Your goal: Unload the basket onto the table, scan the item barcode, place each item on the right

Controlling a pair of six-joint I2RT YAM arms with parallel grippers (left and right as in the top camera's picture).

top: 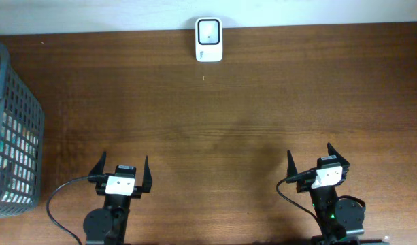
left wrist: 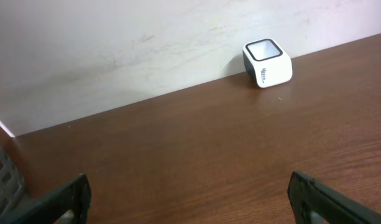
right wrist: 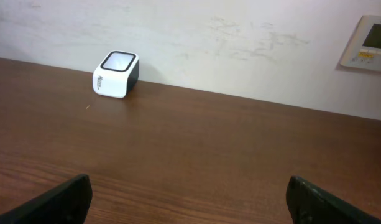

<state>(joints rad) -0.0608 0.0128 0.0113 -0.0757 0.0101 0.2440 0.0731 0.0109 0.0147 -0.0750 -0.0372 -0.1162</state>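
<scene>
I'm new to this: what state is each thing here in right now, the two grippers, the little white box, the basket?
Left gripper: open, holding nothing.
Right gripper: open, holding nothing.
Scanner: upright, window facing up, nothing on it.
Basket: upright, not empty.

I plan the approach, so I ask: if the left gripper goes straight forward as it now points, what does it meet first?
The way looks free: from the left gripper only bare table, then probably the wall. The barcode scanner stands right of that line.
</scene>
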